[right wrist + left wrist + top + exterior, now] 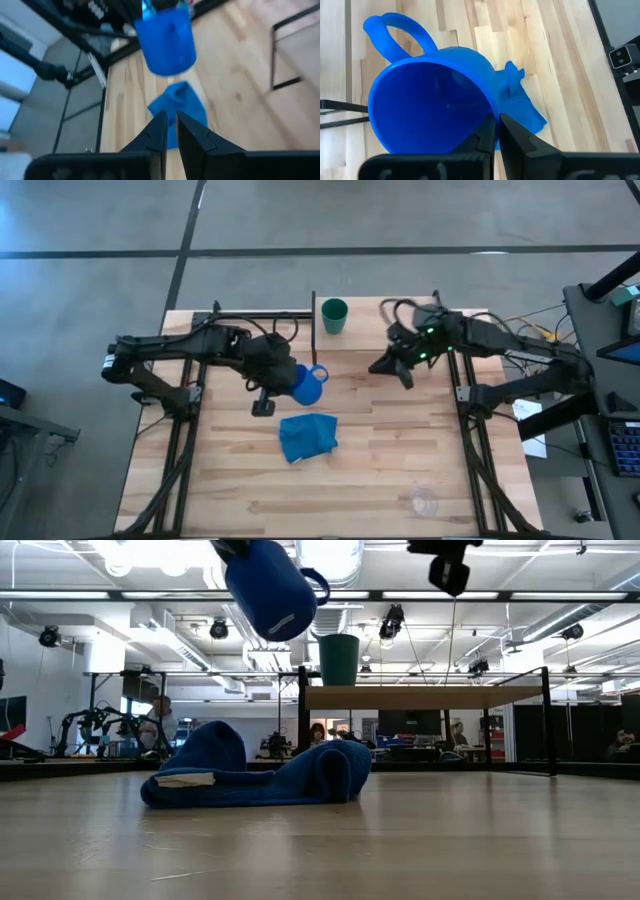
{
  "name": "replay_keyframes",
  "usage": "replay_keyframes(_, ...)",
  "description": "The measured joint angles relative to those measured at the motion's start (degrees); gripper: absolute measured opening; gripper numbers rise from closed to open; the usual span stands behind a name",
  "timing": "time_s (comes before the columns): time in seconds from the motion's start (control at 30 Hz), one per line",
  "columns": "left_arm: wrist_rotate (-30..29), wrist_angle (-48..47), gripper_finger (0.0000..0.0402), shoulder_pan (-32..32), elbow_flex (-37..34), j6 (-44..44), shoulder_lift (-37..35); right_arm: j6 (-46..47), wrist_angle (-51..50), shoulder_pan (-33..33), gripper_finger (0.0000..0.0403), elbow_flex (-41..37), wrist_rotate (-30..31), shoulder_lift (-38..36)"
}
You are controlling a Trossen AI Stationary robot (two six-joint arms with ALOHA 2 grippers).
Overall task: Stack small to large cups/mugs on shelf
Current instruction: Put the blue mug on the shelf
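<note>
My left gripper point(283, 380) is shut on the blue mug point(306, 387). It holds the mug high above the table, tilted, as the low view point(270, 585) shows. The dark green cup point(334, 315) stands upright on the shelf board point(420, 697), at its left end, and also shows in the low view point(339, 658). My right gripper point(383, 366) is shut and empty, in the air in front of the shelf, right of the mug. The clear glass point(425, 502) stands near the table's near right corner. My left gripper pinches the mug's wall at the rim point(490, 114), one finger point(482, 137) inside the mug and one outside. The hold is on the side away from the handle point(402, 30). The mug is lifted clear and tilted, its mouth toward the gripper.
A crumpled blue cloth point(308, 436) lies on the table's middle, below the held mug. Thin black uprights point(313, 330) stand at the shelf's ends. Black frame rails run along the table's left and right sides point(468, 430).
</note>
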Motion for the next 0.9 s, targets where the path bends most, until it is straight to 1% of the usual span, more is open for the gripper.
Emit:
replay_keyframes(0.1,0.1,-0.1,0.0000,-0.1,0.1,0.0,0.0,1.7,-0.2,1.5,0.0034,0.0,-0.3,3.7)
replay_keyframes(0.17,0.2,-0.7,0.0000,-0.2,0.1,-0.3,-0.3,2.4,0.2,2.5,0.0034,0.0,-2.0,5.8)
replay_keyframes(0.27,0.2,-0.6,0.0000,-0.5,0.1,-0.3,-0.6,2.5,3.8,3.8,0.0034,0.0,-8.1,8.1)
replay_keyframes(0.4,0.3,-0.6,0.0000,-0.5,0.1,-0.3,-0.6,5.7,14.0,4.5,0.0034,0.0,-17.3,9.9)
replay_keyframes(0.47,0.3,-0.6,0.0000,-0.5,0.1,-0.3,-0.6,8.9,19.5,4.4,0.0034,0.0,-19.5,10.3)
replay_keyframes(0.57,0.3,-0.7,0.0000,-0.5,0.1,-0.3,-0.6,11.4,22.9,4.3,0.0034,0.0,-19.9,10.4)
replay_keyframes(0.77,0.5,-1.7,0.0000,-0.5,0.1,0.0,-0.6,12.7,22.8,4.3,0.0034,0.0,-19.6,10.6)
replay_keyframes(0.8,0.6,-1.7,0.0000,-0.5,0.1,0.0,-0.6,12.7,22.6,4.3,0.0034,0.0,-19.1,10.7)
replay_keyframes(0.9,2.9,-1.6,0.0000,-0.5,0.6,0.0,-0.6,12.4,23.1,4.3,0.0034,0.0,-15.0,11.8)
